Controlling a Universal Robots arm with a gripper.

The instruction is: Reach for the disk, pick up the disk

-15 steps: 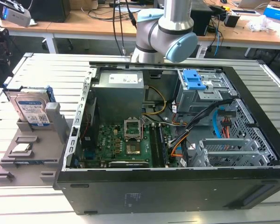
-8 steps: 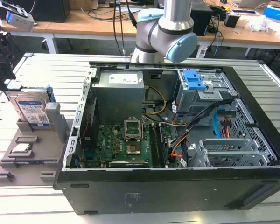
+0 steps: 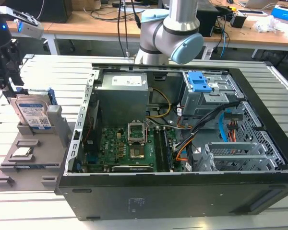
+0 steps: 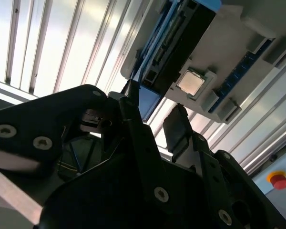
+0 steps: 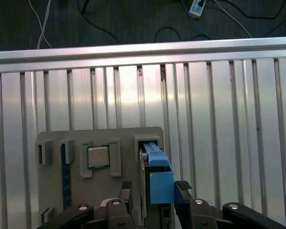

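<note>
Black fingers (image 5: pixel 182 189) astride upright disk (image 5: pixel 157 176)

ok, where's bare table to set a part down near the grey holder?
Free: slatted aluminium table in front of the grey plastic holder, and the slats between holder and the table's edge rail in the first wrist view. Crowded: the holder's slot, where the open pincer straddles the silver blue-framed disk; also the black open computer case.

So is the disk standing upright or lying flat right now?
Upright: the disk stands on edge in a slot of the grey holder, its labelled face vertical in the exterior view.
</note>
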